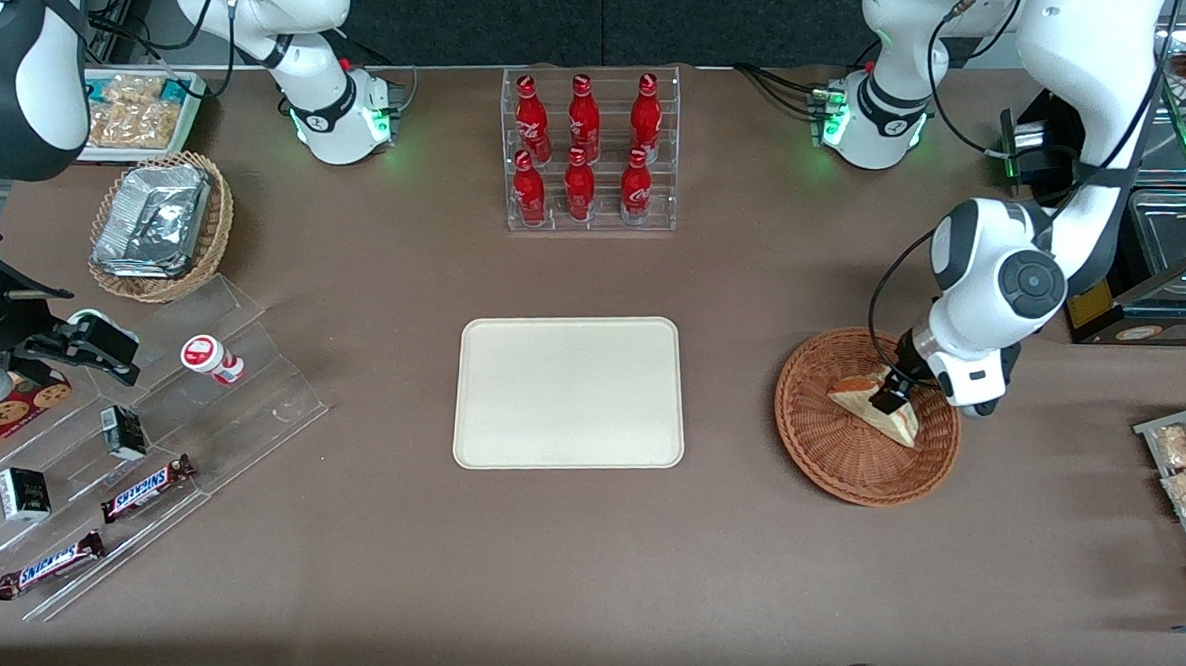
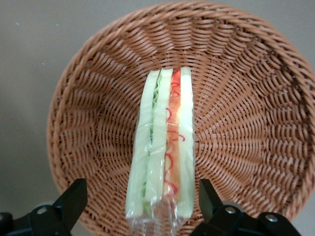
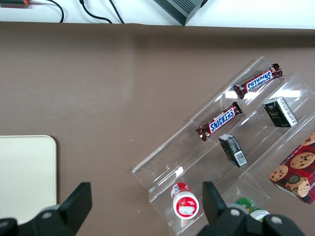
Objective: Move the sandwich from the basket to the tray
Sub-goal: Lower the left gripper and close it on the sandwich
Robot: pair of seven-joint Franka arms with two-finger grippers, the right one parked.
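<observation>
The plastic-wrapped triangular white-bread sandwich lies in the round reddish-brown wicker basket. The gripper straddles it, wide open, holding nothing. Likely light, soft, slippery: pinch gently across the bread faces.

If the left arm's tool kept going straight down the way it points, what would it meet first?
Most likely the sandwich: the open tool straddles it in the basket, though the remaining gap is unclear.

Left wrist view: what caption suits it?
Open pincer straddling a wrapped sandwich lying in the wicker basket.
</observation>
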